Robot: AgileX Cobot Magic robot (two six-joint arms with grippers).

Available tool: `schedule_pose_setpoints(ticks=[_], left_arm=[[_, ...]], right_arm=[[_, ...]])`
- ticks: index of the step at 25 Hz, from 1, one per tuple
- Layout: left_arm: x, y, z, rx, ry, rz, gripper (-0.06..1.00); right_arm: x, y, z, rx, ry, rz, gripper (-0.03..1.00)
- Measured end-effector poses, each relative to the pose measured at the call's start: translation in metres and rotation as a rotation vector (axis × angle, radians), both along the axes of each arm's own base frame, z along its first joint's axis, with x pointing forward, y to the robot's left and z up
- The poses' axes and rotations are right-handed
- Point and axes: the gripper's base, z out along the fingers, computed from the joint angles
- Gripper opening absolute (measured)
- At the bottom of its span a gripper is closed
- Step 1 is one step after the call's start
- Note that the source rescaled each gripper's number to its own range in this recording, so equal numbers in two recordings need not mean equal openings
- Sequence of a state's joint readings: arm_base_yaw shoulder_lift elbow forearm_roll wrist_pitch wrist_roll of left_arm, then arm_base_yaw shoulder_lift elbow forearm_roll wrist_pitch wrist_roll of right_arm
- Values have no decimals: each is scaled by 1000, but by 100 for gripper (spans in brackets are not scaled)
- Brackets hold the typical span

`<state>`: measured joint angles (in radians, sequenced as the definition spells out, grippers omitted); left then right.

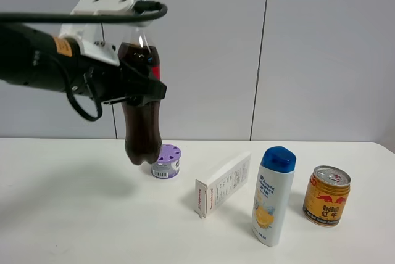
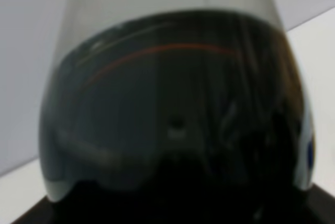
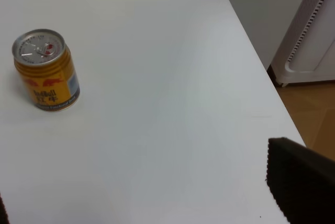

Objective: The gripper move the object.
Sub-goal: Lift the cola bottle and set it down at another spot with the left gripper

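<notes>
Dark cola bottle (image 1: 141, 133) hangs clear of your bench (image 1: 74, 214), jaws of the left gripper (image 1: 137, 91) pinching its middle; lifting looks done; carrying and setting down remain for you.

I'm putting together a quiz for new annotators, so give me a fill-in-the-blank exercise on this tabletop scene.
1. The left gripper holds the ___ clear of the table.
2. The shampoo bottle has a ___ cap.
3. The small tub by the held bottle's base has a ___ lid.
4. Furthest right on the table stands the ___.
Missing words: cola bottle; blue; purple; can.
</notes>
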<state>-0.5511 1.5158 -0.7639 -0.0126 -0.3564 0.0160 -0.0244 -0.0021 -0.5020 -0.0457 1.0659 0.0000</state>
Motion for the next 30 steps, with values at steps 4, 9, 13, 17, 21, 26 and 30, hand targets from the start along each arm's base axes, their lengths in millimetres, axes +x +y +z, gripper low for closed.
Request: schedule_pose_setpoints(ticks=[4,9,13,17,21,26,30], left_arm=[[-13,19,-28,7,29,34,1],[-16,31,-38,-8,16,70,1],[-13,30,-42,-9,-5,61,1],[-9,27,-57,12,17,51,1],[-5,24,-69,-2,13,53,1],[0,22,-79,-18,-10,50,1],[1,20,-88,-7,-5,34,1]], right_arm=[[0,0,0,0,0,0,100],[0,0,0,0,0,0,100],[0,0,0,0,0,0,100],[0,0,0,0,0,0,100],[0,0,0,0,0,0,100],[0,0,0,0,0,0,100],[0,0,0,0,0,0,100]])
